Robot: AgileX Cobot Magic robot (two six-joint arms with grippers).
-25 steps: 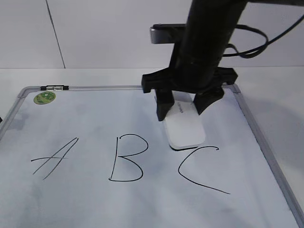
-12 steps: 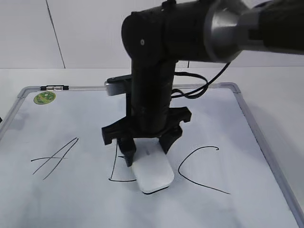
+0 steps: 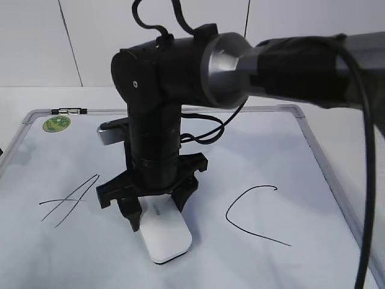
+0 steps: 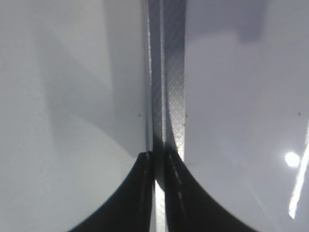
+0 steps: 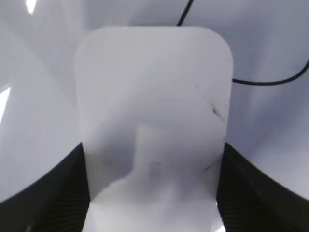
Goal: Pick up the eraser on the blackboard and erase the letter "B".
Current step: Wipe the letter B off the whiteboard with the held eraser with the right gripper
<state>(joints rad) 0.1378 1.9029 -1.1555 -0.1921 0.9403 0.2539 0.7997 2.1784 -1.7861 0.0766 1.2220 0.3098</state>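
Where the letter "B" stood between the slanted "A" [image 3: 69, 200] and the open "C" [image 3: 255, 215] a second ago, the whiteboard [image 3: 264, 138] is now only partly wiped; no stroke of it is visible in the exterior view, though the arm and the eraser hide a remnant.

Item: eraser [image 3: 163, 232]. White rounded block, lying flat on the board low in the middle, between "A" and "C" and apart from both. It has travelled from the upper right of the board, above the "C", across the B's place to here.

Item: right gripper [image 3: 155, 211]. Clamped on the eraser's rear end, one dark finger [image 5: 67, 193] against each long side, as the right wrist view confirms; the eraser [image 5: 154, 121] fills that view, with thin black lines, remaining strokes of the "B", at the top and right edges.

Item: left gripper [image 4: 159, 193]. Fingers pressed together with nothing held, poised over a grey metal strip [image 4: 169, 72] that is probably the board's frame; well out of the work.

Assessment: the wipe is still under way, and the erasing step reads as only partly complete. A further pass is needed, as strokes of the "B" remain beside the eraser; care is due not to stray toward "A" or "C".
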